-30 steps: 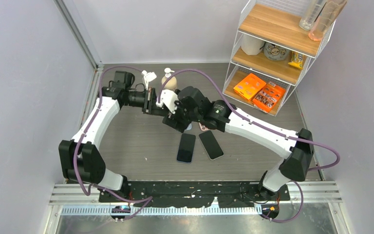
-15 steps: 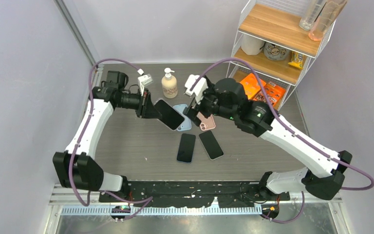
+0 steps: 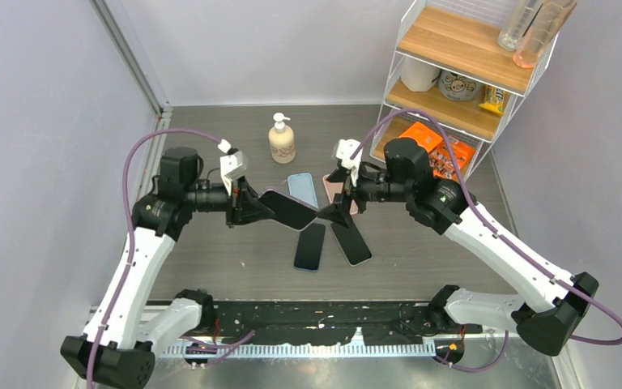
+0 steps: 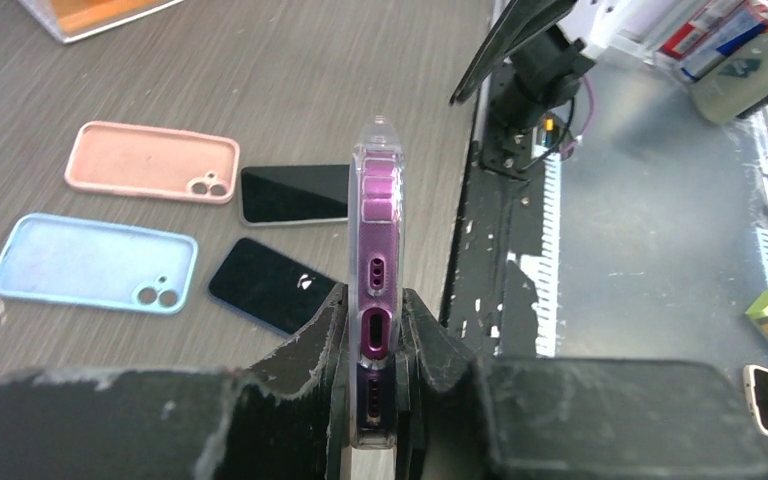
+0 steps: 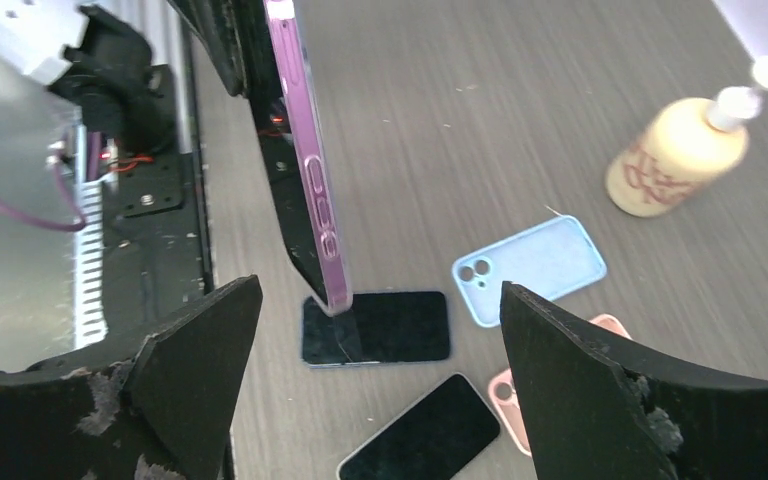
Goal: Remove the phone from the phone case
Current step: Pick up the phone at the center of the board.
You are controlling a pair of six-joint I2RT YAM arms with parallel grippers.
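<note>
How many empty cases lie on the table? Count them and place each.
2. The blue case lies near the soap bottle; the pink case lies beside it, on its right. No others show.

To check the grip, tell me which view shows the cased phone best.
Left wrist: the phone stands edge-on in its clear case, pinched in the left gripper, with its ports visible. The top view shows only its dark screen, small. The right wrist view shows one purple edge.
</note>
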